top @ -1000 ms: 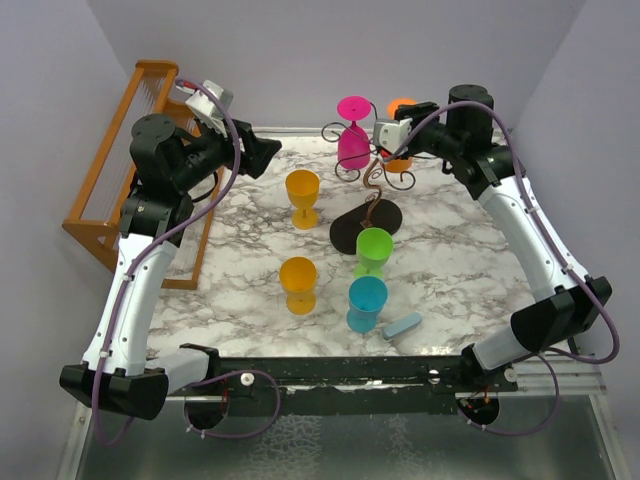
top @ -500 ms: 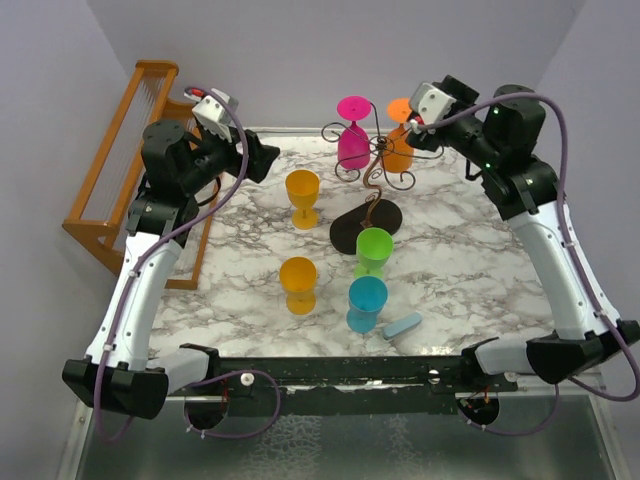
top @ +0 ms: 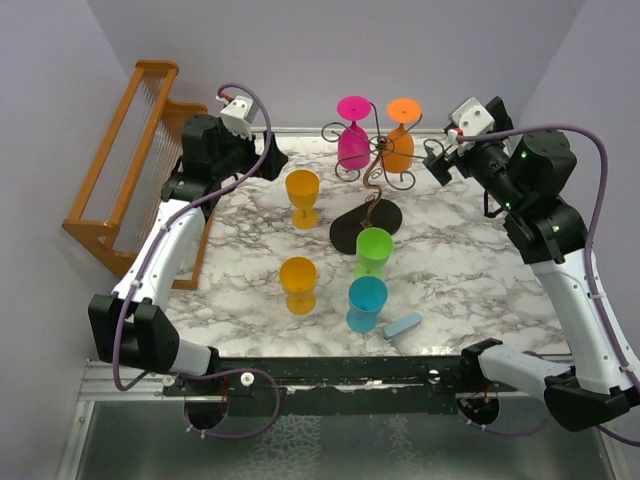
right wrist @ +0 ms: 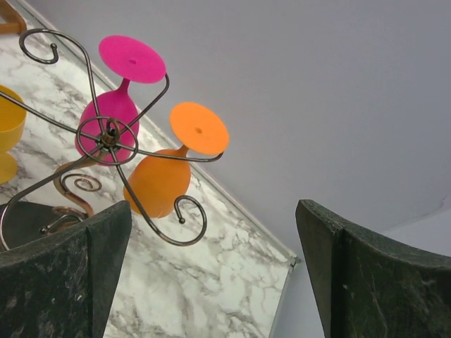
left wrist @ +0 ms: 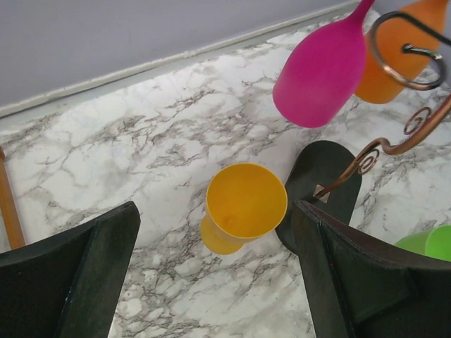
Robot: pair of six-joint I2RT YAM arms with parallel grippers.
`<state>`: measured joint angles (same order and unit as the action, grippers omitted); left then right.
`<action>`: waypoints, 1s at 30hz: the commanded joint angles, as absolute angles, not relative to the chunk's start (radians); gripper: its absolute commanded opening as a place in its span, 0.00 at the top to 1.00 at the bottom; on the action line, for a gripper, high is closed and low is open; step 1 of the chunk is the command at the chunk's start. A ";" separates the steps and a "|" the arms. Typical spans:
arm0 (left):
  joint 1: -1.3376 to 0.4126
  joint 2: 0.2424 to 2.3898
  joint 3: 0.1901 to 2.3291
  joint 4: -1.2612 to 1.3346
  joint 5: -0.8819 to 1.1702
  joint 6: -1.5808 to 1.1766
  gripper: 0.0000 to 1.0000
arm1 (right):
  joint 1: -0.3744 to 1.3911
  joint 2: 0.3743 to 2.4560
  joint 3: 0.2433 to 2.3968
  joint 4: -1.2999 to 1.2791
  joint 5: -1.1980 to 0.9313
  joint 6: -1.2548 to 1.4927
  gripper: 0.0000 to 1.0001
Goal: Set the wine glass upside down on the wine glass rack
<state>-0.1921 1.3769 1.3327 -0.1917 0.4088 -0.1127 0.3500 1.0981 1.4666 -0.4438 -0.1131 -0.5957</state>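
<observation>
The wine glass rack (top: pixel 373 168) is a dark wire tree on a black oval base, at the back middle of the table. A pink wine glass (top: pixel 353 142) and an orange wine glass (top: pixel 399 148) hang upside down from its arms. My right gripper (top: pixel 437 163) is open and empty, a little to the right of the orange wine glass (right wrist: pixel 156 184) and apart from it. My left gripper (top: pixel 272 158) is open and empty, above and to the left of an upright yellow glass (left wrist: pixel 243 204). In the left wrist view the rack's base (left wrist: pixel 320 179) lies just right of that glass.
A second yellow glass (top: pixel 298 280), a green one (top: pixel 374 250) and a cyan one (top: pixel 366 303) stand upright in front of the rack. A small light-blue block (top: pixel 403 325) lies near the front edge. A large wooden rack (top: pixel 120 180) leans at the left wall.
My right gripper has opened off the orange glass, which now hangs on the rack, and drawn back to the right. My left arm has swung right toward the yellow glass, its jaws wider.
</observation>
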 commanded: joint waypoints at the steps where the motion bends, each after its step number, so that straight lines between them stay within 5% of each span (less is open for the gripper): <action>1: -0.210 1.450 1.363 -0.168 0.348 -0.075 0.09 | 0.338 1.050 1.477 -0.508 -0.114 -0.528 0.01; 7: -0.247 1.565 1.410 -0.202 0.321 -0.043 0.16 | 0.336 1.012 1.468 -0.523 -0.079 -0.533 0.00; 30: -0.282 1.831 1.572 -0.407 0.306 -0.041 0.69 | 0.336 0.998 1.491 -0.541 -0.086 -0.512 0.01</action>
